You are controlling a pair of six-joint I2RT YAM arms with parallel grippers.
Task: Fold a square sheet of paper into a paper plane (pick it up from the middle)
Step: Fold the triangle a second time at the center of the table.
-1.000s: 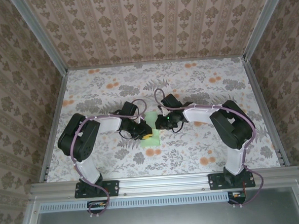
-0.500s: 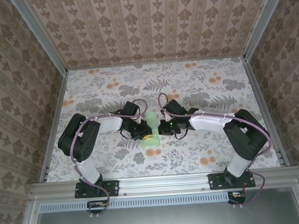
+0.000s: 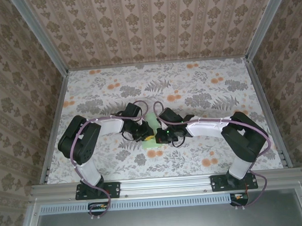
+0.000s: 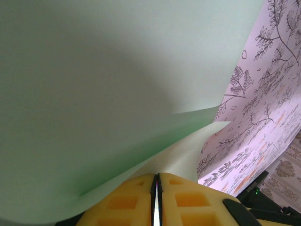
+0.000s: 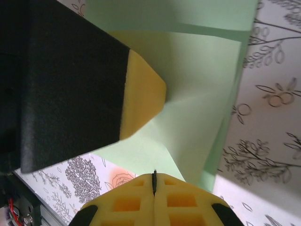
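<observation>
The square sheet of paper (image 3: 150,123) is pale green and stands folded into a narrow layered strip between the two grippers at the table's middle. My left gripper (image 3: 146,136) is shut on its near edge; in the left wrist view the yellow pads (image 4: 127,200) pinch a pale layer while the sheet (image 4: 94,84) rises above them. My right gripper (image 3: 159,136) is shut, and its tips (image 5: 154,175) meet the lower edge of the folded paper (image 5: 202,94). The left gripper's finger (image 5: 141,96) lies on the paper opposite. No pointed paper plane shape is in view.
The floral tabletop (image 3: 206,89) lies open on all sides of the grippers. Patterned walls with metal posts (image 3: 54,124) close in the left, right and back. The arm bases stand on the front rail (image 3: 160,184).
The right arm stretched leftward, bringing its gripper up against the paper, and its jaws closed. The left gripper kept its hold in place. The paper strip looks narrower from above.
</observation>
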